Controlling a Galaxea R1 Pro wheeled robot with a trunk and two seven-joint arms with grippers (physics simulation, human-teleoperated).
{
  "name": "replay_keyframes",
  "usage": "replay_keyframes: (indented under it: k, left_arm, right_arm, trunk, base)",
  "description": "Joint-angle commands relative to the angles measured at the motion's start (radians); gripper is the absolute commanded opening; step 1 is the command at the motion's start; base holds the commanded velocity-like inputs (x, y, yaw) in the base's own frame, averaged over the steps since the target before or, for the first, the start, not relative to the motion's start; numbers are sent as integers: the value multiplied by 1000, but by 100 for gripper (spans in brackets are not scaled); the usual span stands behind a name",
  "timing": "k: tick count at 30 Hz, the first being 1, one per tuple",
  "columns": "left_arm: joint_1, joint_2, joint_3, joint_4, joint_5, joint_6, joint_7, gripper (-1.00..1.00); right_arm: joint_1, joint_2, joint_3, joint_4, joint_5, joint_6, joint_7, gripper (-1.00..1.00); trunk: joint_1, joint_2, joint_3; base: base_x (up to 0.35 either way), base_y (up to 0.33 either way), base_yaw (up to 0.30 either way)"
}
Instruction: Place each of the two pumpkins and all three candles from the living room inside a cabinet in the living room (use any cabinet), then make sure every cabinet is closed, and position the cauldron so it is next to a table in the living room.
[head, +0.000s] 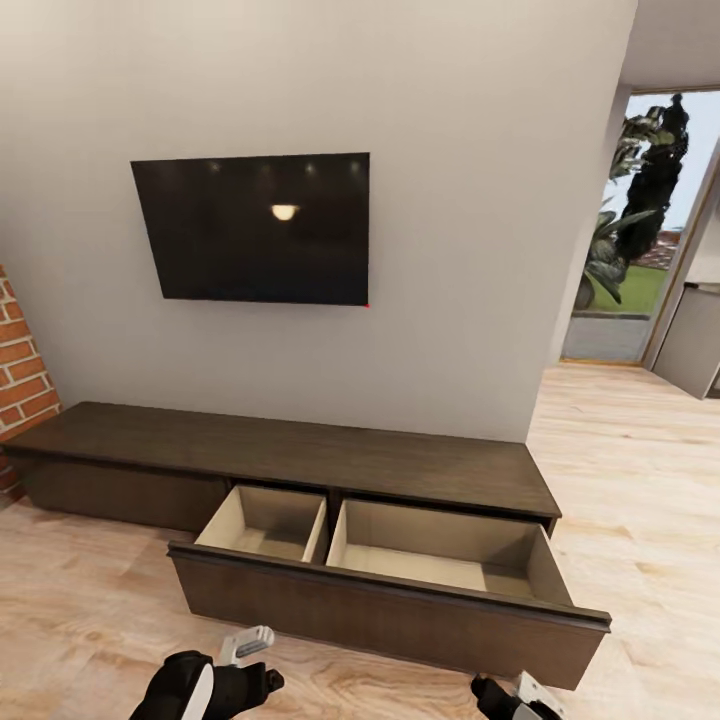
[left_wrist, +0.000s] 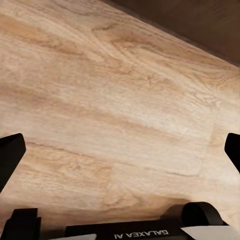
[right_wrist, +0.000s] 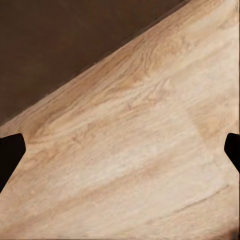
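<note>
- Black TV (head: 258, 228) mounted on grey wall (head: 450, 250), ceiling-light reflection seen in screen.
- Brick wall section (head: 18, 360) at left edge.
- Light wood floor (head: 640, 480) throughout.
- Glass doorway (head: 640, 230) at right, plants (head: 645, 170) seen outside.

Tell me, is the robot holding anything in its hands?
No. Both end effectors are open and empty: the left and the right show just bare floor between their fingertips.
</note>
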Motion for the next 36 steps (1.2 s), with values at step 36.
replay_keyframes:
  k: [36]
  left_arm:
    - [1, 3, 9, -2, 41, 7, -1, 100]
  right_arm:
    - [0, 2, 78, -24, 85, -33, -96, 100]
  trunk:
    - [0, 0, -3]
  base:
    - [-126, 0, 1]
